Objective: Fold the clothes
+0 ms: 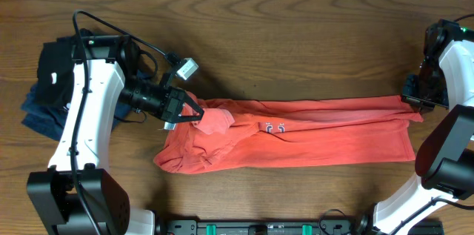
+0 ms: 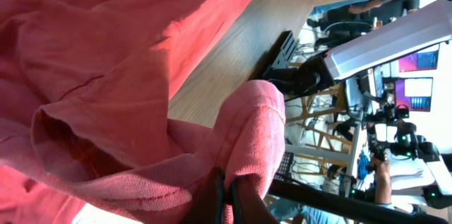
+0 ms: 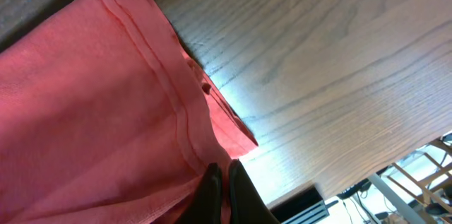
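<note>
My left hand [image 1: 194, 113] is clamped shut on a bunched-up fold of the coral T-shirt [image 1: 296, 142] at its left end. That arm reaches in sideways with the wrist slanting down. My right hand [image 1: 415, 101] is pinched tight on the hem corner at the shirt's right end, arm bent down over it. The shirt's lying in a long narrow band on the bench [image 1: 296, 35] between both hands. Dark folded clothes [image 1: 44, 94] sit well off its left end.

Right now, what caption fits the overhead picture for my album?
Left tool and right tool each pinch an end of the coral-red T-shirt, stretched long across the wooden table.
</note>
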`<action>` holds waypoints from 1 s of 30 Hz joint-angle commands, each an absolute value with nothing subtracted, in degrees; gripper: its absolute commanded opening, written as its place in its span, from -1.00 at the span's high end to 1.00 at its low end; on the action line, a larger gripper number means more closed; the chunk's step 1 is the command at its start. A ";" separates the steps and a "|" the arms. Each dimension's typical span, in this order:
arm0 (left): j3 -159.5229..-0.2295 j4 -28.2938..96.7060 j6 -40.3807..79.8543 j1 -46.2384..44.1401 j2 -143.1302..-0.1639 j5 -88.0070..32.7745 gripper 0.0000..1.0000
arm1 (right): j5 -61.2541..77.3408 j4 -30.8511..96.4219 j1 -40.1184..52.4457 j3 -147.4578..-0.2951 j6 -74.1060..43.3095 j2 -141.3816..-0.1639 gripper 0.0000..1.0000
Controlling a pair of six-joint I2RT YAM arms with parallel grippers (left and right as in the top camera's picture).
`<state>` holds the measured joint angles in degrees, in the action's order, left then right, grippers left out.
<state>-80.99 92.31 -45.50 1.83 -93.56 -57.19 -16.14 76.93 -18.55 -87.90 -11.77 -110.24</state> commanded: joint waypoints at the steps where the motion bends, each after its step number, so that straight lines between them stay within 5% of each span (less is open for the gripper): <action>1: -80.14 95.92 -46.44 2.07 -93.21 -55.79 0.88 | -17.63 78.06 -18.90 -87.72 -12.78 -109.43 0.94; 15: -75.09 96.86 -45.82 1.96 -93.19 -55.81 0.88 | -18.06 80.97 -18.90 -84.42 -12.82 -109.43 0.91; 30: -73.06 93.93 -45.76 1.54 -93.23 -55.83 0.88 | -17.80 68.49 -18.90 -79.79 -12.82 -109.43 0.81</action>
